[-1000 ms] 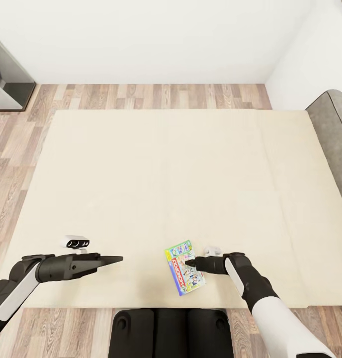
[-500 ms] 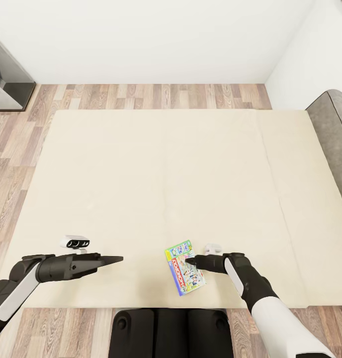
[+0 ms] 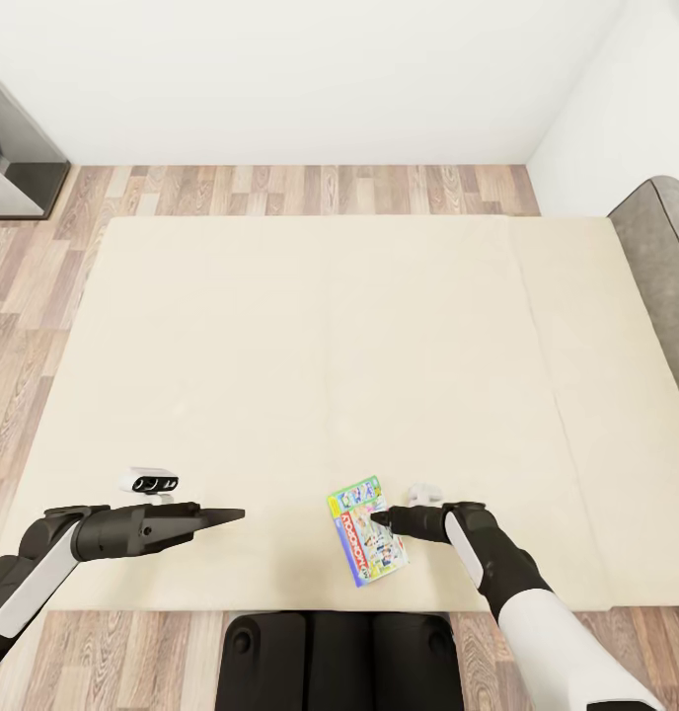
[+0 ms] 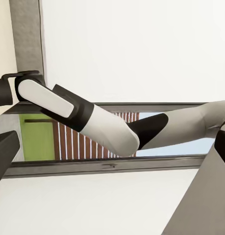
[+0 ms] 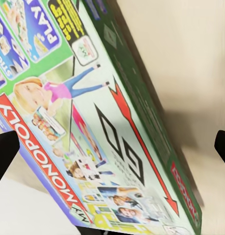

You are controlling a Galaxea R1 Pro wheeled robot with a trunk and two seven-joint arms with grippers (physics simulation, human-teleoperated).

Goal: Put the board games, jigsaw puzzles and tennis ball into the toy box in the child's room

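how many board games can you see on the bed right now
1. The Monopoly box lies flat on the bed near its front edge, with the right gripper at its right side. The rest of the visible mattress holds no other game.

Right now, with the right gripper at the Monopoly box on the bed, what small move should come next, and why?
Probably close the right gripper on the Monopoly box: its fingertips sit at the box's edge, apparently still apart, and the box lies flat on the bed.
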